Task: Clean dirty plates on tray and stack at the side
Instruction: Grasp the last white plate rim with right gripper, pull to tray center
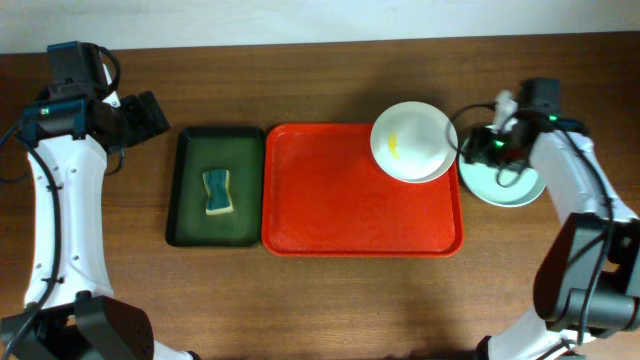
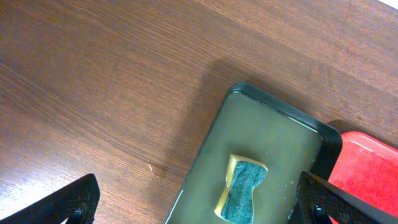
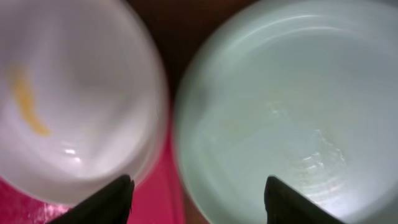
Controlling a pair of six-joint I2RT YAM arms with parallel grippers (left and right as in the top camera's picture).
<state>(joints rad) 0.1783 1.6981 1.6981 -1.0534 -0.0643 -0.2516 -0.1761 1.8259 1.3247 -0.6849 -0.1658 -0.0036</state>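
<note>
Fingers (image 3: 115,199) of your right gripper (image 3: 198,193) are spread over the green plate (image 1: 505,188), parked right of the tray (image 1: 340,200), likely as the stack's base. Your left gripper (image 2: 196,186) hangs spread near the sponge (image 2: 242,193); the smeared white plate (image 1: 412,140) sits far-right on the tray.

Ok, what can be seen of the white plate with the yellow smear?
The white plate is round, shallow and glossy, lying flat. A short yellow smear marks its inside, left of centre. It sits at the far right corner of the red tray, overhanging the rim; a second rim under its near edge suggests another plate beneath. The pale green plate lies beside it on the table, a narrow gap between. The open right pincer hovers above the gap, gripping nothing.
</note>
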